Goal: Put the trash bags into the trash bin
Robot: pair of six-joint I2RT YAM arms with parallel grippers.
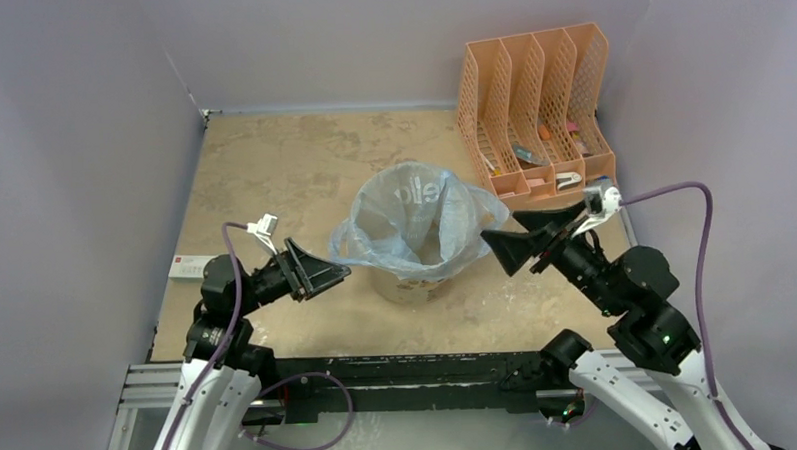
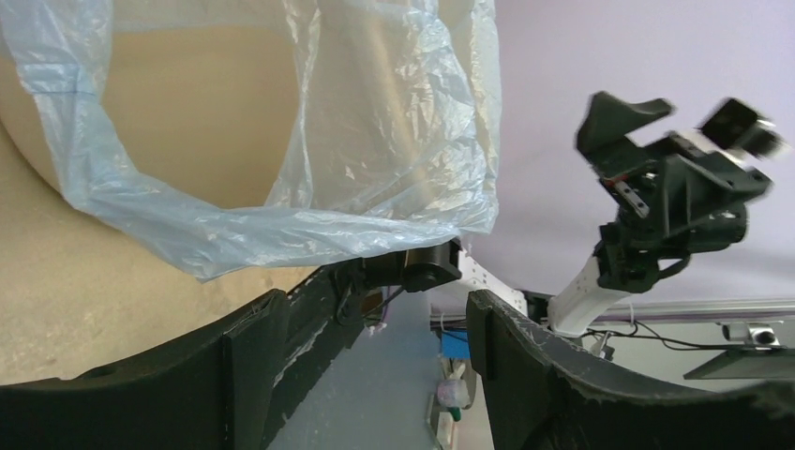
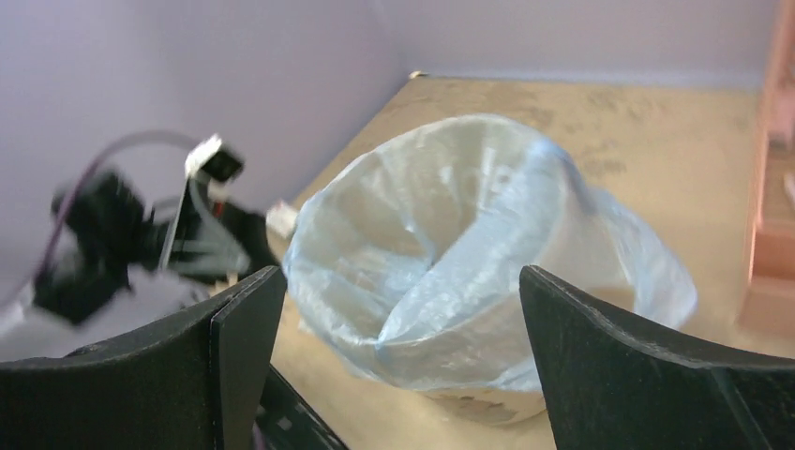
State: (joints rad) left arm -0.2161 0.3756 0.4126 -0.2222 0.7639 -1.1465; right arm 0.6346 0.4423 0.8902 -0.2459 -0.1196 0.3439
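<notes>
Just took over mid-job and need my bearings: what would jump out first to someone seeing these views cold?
The pale-blue trash bag billows open over the cream trash bin mid-table, its edges spilling past the rim. The left gripper and right gripper flank it, both open and empty. An orange mesh file organizer stands at the far right corner.

So the trash bin [image 1: 409, 285] is sitting mid-table [image 1: 272, 169], toward the near edge, with the trash bag [image 1: 414, 219] sitting in it and spilling over the rim on the left. The left gripper [image 1: 336, 275] is hanging just left, the right gripper [image 1: 501, 228] just right. A file organizer [image 1: 536, 110] is standing far right, and a small box [image 1: 191, 267] is lying at the left edge.
</notes>
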